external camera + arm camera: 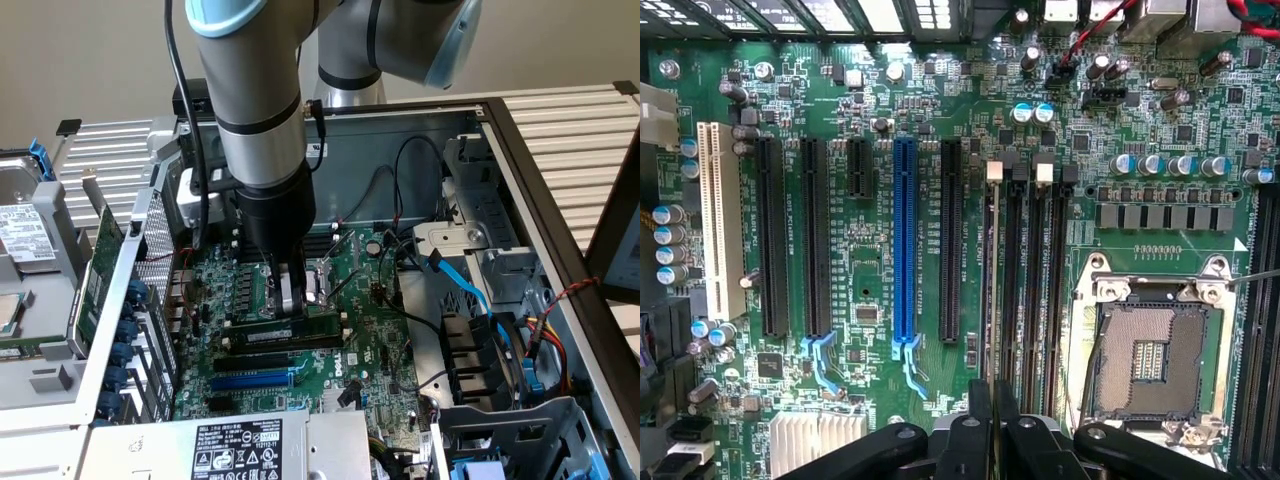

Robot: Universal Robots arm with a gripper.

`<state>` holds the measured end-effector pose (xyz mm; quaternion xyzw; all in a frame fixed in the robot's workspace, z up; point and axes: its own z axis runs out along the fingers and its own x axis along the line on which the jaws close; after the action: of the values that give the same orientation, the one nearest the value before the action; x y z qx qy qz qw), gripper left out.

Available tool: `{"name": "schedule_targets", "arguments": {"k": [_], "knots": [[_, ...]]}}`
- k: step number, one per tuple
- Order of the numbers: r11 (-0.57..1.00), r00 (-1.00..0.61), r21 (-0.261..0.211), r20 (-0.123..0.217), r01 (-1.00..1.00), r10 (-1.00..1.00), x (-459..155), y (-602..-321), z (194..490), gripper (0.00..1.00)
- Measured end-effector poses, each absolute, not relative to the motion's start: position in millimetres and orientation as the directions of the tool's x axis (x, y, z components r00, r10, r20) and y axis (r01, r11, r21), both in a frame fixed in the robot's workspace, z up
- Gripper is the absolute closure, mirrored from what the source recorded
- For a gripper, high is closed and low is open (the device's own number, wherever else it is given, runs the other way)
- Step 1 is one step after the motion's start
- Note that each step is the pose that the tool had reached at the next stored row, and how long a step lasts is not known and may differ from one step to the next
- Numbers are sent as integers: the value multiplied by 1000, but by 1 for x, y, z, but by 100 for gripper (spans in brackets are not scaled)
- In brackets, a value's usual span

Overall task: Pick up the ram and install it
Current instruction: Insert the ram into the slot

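pincer [992, 425]: low centre of the wrist view, fingers nearly together, clenched on a thin edge-on strip that I take to be the ram; in the exterior view it sits mid-frame under the grey arm [262, 110].
ram [283, 332]: long green stick with white label, lying along the memory slots [1025, 280], centre of the exterior view, pincer gripping its top edge near the middle. Whether it is seated I cannot tell.
handling: my read is light, stiff, thin board; brittle under twist, contacts and chips delicate. Hold by the bare top edge at mid-length, keep it square to the slot.
board: motherboard [370, 340] inside the open case; blue slot [904, 240] left of centre in the wrist view, empty CPU socket [1150, 360] lower right.
far: case wall [390, 140] across the upper exterior view.
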<state>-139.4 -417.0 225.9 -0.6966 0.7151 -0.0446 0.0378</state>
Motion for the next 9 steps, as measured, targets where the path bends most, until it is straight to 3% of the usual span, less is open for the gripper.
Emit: {"name": "schedule_targets", "arguments": {"k": [9], "knots": [[24,-25,-116,8,-993,-1000,-140,-417,226,78]]}}
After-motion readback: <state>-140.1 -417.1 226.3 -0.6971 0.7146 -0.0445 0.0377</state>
